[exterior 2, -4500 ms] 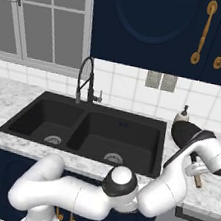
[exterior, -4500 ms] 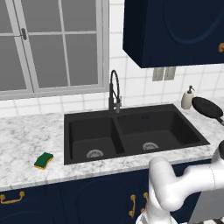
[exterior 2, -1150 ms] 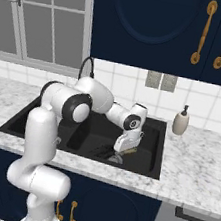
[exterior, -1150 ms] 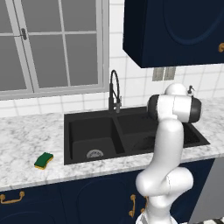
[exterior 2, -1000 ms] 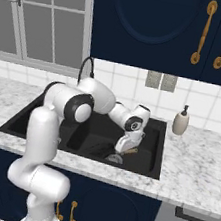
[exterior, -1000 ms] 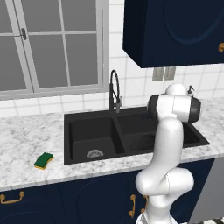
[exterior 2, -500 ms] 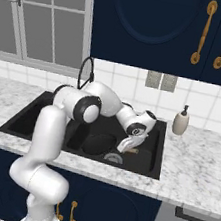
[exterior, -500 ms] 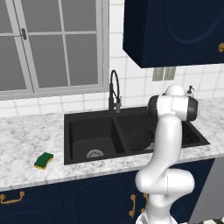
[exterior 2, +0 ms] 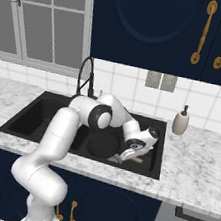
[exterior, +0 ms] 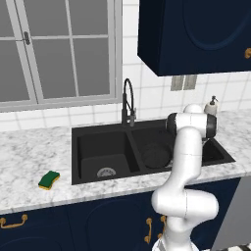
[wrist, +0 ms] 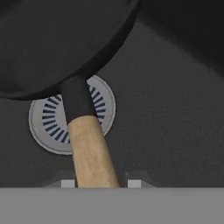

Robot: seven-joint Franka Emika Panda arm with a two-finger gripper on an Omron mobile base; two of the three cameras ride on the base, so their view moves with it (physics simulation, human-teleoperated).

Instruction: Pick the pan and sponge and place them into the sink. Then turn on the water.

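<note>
Black on black makes this fiddly: the pan [exterior 2: 103, 143] sits inside the right basin of the sink [exterior 2: 25, 119], and I have the gripper [exterior 2: 131, 155] down there with it, open around the pan's wooden handle, which in the hand view runs straight up from between the finger tips to the dark bowl. Under the handle sits the silvery drain [wrist: 105, 109], so I judge the pan is low in the basin but cannot tell whether it is lying flat. From the left base view the pan [exterior: 156, 156] lies near the middle divider, behind my own arm. To finish this step well, I would keep the fingers open, lifting straight out so the fingers don't drag it. The sponge [exterior: 49, 179] waits on the marble counter [exterior: 29, 157], well left of the sink; the faucet [exterior: 128, 103] shows no stream yet.
</note>
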